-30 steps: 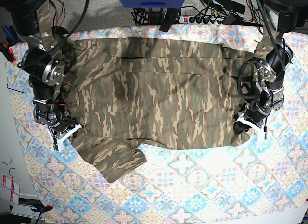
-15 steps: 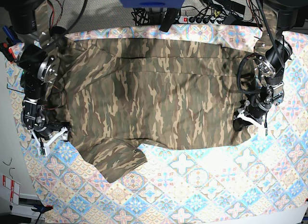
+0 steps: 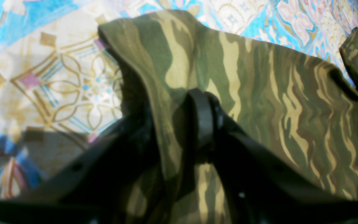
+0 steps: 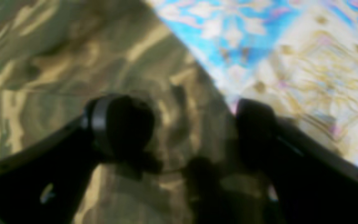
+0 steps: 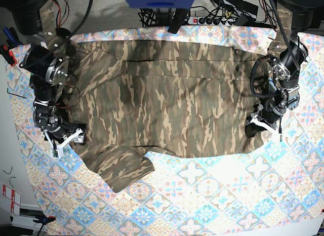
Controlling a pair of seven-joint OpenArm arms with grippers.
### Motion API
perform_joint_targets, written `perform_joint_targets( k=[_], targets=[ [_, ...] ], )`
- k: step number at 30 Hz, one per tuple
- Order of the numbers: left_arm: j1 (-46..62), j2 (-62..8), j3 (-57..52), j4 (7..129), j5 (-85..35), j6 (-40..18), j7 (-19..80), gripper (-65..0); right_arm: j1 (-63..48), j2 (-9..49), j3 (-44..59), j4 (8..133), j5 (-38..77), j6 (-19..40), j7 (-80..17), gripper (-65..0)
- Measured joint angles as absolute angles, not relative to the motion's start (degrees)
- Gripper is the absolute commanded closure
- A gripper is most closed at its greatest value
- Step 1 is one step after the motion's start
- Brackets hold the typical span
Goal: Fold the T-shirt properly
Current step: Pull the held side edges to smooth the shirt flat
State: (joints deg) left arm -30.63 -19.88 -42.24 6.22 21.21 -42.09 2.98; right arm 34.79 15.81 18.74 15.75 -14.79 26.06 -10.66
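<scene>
The T-shirt [image 5: 167, 102] was spread flat on the tablecloth [image 5: 212, 195]. Its hem corner was pinched by the left gripper [image 3: 179, 124]. The right gripper [image 4: 194, 130] was spread over the opposite edge. Uneven lifting was judged likely to skew the fold.

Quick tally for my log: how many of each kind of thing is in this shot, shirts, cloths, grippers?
T-shirt: 1
Tablecloth: 1
Grippers: 2, left gripper and right gripper
Total: 4
</scene>
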Motion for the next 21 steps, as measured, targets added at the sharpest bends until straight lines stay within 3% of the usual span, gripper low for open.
perform_joint_targets(
  k=[4, 6, 10, 12, 15, 21],
  targets=[
    [-30.68, -19.88, -42.24, 6.22, 21.19, -41.87, 3.11, -15.3, 34.79, 15.2, 15.35, 15.84, -14.57, 30.37, -10.04, -51.6],
    [-30.65, -19.88, -42.24, 6.22, 21.21, -42.02, 3.14, -15.0, 35.07, 14.55, 12.62, 15.81, -14.59, 30.04, -9.98, -48.4],
    [-30.65, -19.88, -42.24, 6.22, 21.19, -41.98, 3.14, -14.3, 35.11, 13.63, 9.45, 16.12, -14.31, 30.2, -10.22, -27.8],
    [-30.76, -19.88, -42.24, 6.22, 22.35, -41.82, 2.9, -9.9, 35.24, 13.67, 9.5, 16.14, -14.0, 30.44, -11.4, -16.2],
    [-31.51, -20.01, -42.24, 6.22, 25.91, -41.19, 2.98, -5.7, 35.24, 13.67, 9.5, 16.14, -13.34, 30.83, -12.34, -5.5],
    [-33.15, -20.05, -42.24, 6.17, 27.24, -41.17, 4.78, -5.3, 35.46, 13.65, 9.47, 17.12, -13.3, 30.96, -14.5, -4.2]
  ],
)
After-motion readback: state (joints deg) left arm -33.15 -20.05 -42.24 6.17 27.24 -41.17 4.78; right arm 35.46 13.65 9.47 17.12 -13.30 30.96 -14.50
